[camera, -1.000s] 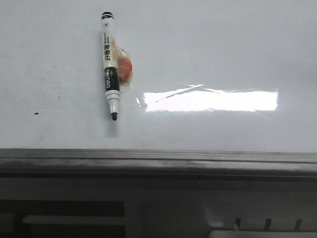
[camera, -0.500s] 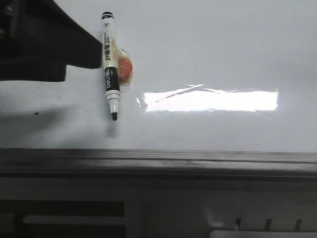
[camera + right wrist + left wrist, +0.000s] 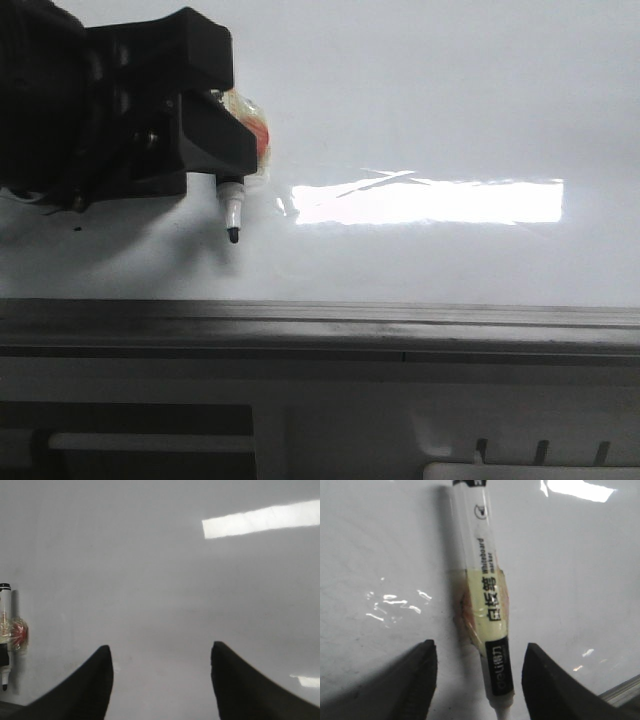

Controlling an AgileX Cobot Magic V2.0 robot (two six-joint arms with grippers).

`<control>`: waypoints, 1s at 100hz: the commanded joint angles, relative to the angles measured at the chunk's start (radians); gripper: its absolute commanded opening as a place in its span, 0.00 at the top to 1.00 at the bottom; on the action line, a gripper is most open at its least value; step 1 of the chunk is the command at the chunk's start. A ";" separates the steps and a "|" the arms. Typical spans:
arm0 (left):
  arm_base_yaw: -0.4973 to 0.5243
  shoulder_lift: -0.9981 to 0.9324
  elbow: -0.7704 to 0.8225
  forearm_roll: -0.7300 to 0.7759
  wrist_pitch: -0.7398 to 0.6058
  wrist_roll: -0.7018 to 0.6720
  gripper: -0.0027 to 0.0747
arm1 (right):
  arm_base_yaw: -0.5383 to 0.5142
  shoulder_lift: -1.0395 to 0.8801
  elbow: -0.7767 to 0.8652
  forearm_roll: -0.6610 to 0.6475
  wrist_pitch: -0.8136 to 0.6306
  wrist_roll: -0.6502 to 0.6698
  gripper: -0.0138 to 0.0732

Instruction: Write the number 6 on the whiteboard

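Observation:
The whiteboard (image 3: 450, 100) lies flat, glossy white, with a bright glare (image 3: 425, 202) and a grey metal frame edge (image 3: 320, 325) at the near side. No number 6 shows on it. A black-and-white whiteboard marker (image 3: 232, 215) lies on the board, uncapped tip toward the frame. My left gripper (image 3: 190, 130) hangs over the marker's body and hides it in the front view. In the left wrist view the gripper (image 3: 480, 645) is open, jaws on either side of the marker (image 3: 487, 595), not touching it. My right gripper (image 3: 161, 646) is open and empty over bare board (image 3: 150, 555).
A red-orange piece in clear tape (image 3: 258, 135) is stuck to the marker's side. A tiny black dot (image 3: 75, 229) marks the board at the left. The marker also shows at the edge of the right wrist view (image 3: 5, 635). A pale tray edge (image 3: 530, 470) sits below the frame.
My left gripper came in from the left and now sits over the marker, covering all but its tip. The marker has not moved.

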 commanded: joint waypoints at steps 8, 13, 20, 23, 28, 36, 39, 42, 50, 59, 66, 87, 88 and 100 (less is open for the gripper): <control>0.001 0.005 -0.015 -0.046 -0.019 -0.001 0.77 | 0.005 0.016 -0.032 0.016 -0.077 -0.014 0.40; 0.001 -0.008 -0.015 -0.037 0.011 -0.001 0.93 | 0.013 0.016 -0.035 0.042 -0.062 -0.037 0.40; 0.001 -0.036 -0.024 0.019 0.084 0.001 0.99 | 0.038 0.023 -0.050 0.144 -0.005 -0.178 0.40; 0.001 -0.048 -0.031 0.061 0.115 0.001 0.99 | 0.053 0.032 -0.061 0.205 0.024 -0.267 0.40; 0.001 -0.071 -0.050 0.169 0.182 0.001 0.99 | 0.088 0.052 -0.076 0.325 0.079 -0.429 0.40; 0.001 -0.109 -0.090 0.405 0.331 0.001 0.99 | 0.145 0.094 -0.100 0.457 0.147 -0.642 0.40; 0.001 -0.118 -0.108 0.511 0.390 0.003 0.99 | 0.165 0.114 -0.112 0.492 0.162 -0.696 0.40; 0.001 -0.127 -0.133 0.592 0.450 0.003 0.99 | 0.189 0.141 -0.121 0.524 0.172 -0.742 0.40; -0.006 -0.139 -0.183 0.768 0.612 0.031 0.99 | 0.238 0.207 -0.146 0.551 0.191 -0.832 0.40; -0.020 -0.139 -0.226 0.819 0.741 0.190 0.99 | 0.302 0.289 -0.170 0.552 0.191 -0.880 0.40; -0.036 -0.139 -0.240 0.781 0.786 0.321 0.99 | 0.357 0.356 -0.190 0.552 0.191 -0.904 0.40; -0.083 -0.139 -0.244 0.577 0.802 0.596 0.99 | 0.552 0.507 -0.223 0.548 0.068 -0.957 0.40; -0.086 -0.139 -0.244 0.569 0.802 0.598 0.99 | 0.558 0.510 -0.223 0.548 0.054 -0.959 0.40; -0.091 -0.139 -0.244 0.549 0.802 0.606 0.99 | 0.646 0.552 -0.223 0.526 -0.034 -0.966 0.40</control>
